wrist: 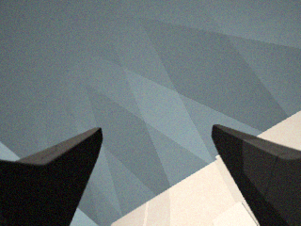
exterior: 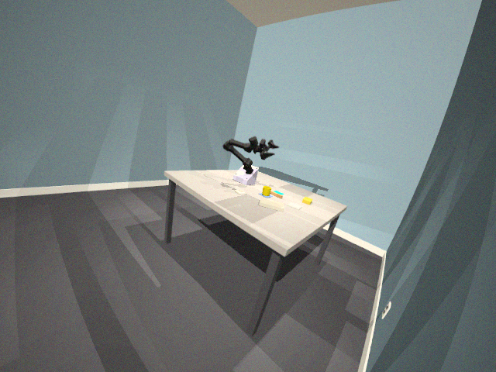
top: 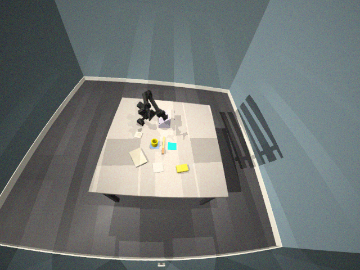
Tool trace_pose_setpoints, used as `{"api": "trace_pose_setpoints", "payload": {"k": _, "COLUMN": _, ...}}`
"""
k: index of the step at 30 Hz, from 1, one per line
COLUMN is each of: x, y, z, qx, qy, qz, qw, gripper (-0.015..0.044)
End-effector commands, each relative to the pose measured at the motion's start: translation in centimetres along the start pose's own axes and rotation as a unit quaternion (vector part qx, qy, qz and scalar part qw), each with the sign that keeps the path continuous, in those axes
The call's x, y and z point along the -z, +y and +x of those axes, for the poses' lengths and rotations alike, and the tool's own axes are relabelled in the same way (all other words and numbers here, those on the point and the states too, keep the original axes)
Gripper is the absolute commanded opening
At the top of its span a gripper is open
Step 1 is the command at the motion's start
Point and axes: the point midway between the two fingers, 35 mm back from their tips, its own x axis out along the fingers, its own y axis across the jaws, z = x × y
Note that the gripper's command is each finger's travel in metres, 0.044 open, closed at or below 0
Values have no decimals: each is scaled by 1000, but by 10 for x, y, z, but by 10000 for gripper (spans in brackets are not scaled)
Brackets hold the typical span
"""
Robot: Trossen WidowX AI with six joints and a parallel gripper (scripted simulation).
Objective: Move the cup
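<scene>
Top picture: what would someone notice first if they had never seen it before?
The bright yellow cup jumps out, standing on a pale blue pad in the middle of the light table. Beside it lie a thin wooden stick and a vivid turquoise square pad. Behind them the black robot arm rises, its gripper open and holding nothing.

Wooden stick (top: 163, 145) lies just right of centre on grey table (top: 203, 180). Cream book (top: 138, 157) lies left of white card (top: 158, 167); yellow block (top: 182, 168) right of card. Small white note (top: 138, 134) farther back.
</scene>
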Motion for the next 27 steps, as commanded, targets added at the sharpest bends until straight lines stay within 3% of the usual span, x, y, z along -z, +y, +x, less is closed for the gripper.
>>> {"api": "trace_pose_setpoints", "payload": {"k": 1, "x": 3, "y": -1, "z": 2, "qx": 4, "qy": 8, "qz": -4, "qw": 1000, "gripper": 374}}
{"api": "trace_pose_setpoints", "payload": {"k": 5, "x": 69, "y": -25, "z": 23, "qx": 61, "qy": 171, "qz": -92, "qw": 979, "gripper": 269}}
{"api": "trace_pose_setpoints", "payload": {"k": 9, "x": 138, "y": -50, "z": 21, "qx": 88, "qy": 357, "qz": -206, "qw": 907, "gripper": 167}}
{"api": "trace_pose_setpoints", "payload": {"k": 15, "x": 210, "y": -83, "z": -14, "qx": 50, "qy": 593, "qz": -366, "qw": 716, "gripper": 167}}
{"api": "trace_pose_setpoints", "payload": {"k": 20, "x": 238, "y": -107, "z": -53, "qx": -48, "qy": 734, "qz": -471, "qw": 486, "gripper": 167}}
{"api": "trace_pose_setpoints", "payload": {"k": 22, "x": 242, "y": -108, "z": -59, "qx": -69, "qy": 751, "qz": -484, "qw": 445, "gripper": 167}}
{"api": "trace_pose_setpoints", "payload": {"k": 27, "x": 242, "y": -109, "z": -60, "qx": -72, "qy": 752, "qz": -485, "qw": 439, "gripper": 167}}
